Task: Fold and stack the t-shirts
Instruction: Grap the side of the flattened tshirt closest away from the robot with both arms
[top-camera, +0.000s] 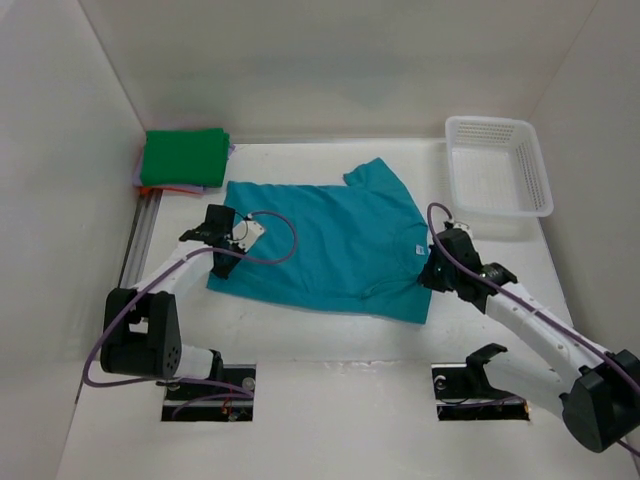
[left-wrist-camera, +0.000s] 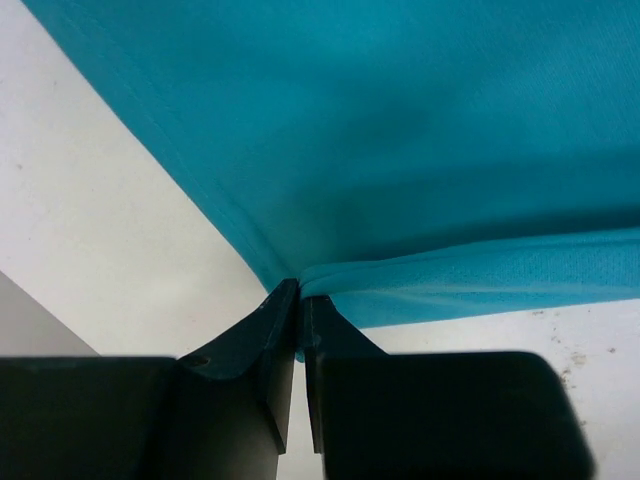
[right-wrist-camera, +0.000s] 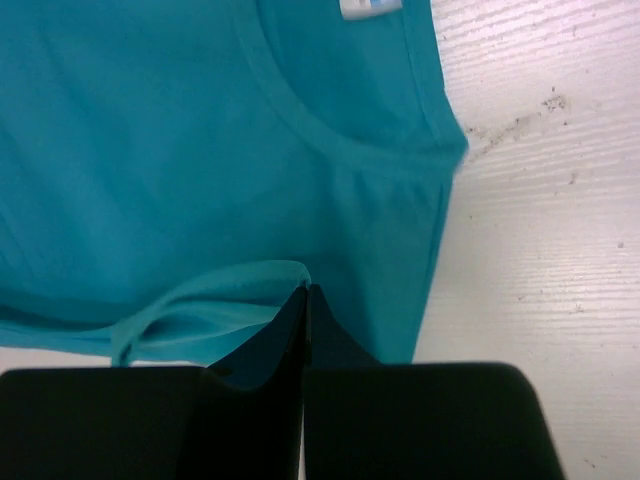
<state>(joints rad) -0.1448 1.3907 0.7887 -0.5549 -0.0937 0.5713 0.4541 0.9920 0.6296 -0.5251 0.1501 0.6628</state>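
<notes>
**Both grippers pinch the near edge of the teal shirt, ready for a lengthwise fold**

The left gripper (left-wrist-camera: 300, 292) has its jaws pressed together on the near hem corner of the teal t-shirt (top-camera: 325, 235). The right gripper (right-wrist-camera: 305, 292) is likewise clamped on cloth, at the near sleeve opening just below the collar. With one near corner in each, the likely step is to carry this near edge over toward the far edge.

To do it well, both arms should probably rise together and travel at the same pace, keeping the held edge taut between them so the fold line runs straight along the shirt's length. Lifting only high enough for the cloth to clear itself should limit dragging and bunching. Both pinches look shallow, right at the edge, so a sudden pull could slip the fabric free.

The shirt lies spread flat in the middle of the white table (top-camera: 330, 345), collar and white label toward the right and hem toward the left. Its far sleeve points away, and the body is mostly smooth with faint creases. In the far left corner is a folded stack, with the green t-shirt (top-camera: 185, 157) on top and lavender (top-camera: 137, 172) and orange (top-camera: 149, 189) edges showing beneath. The white mesh basket (top-camera: 540, 175) sits far right, well apart.
</notes>
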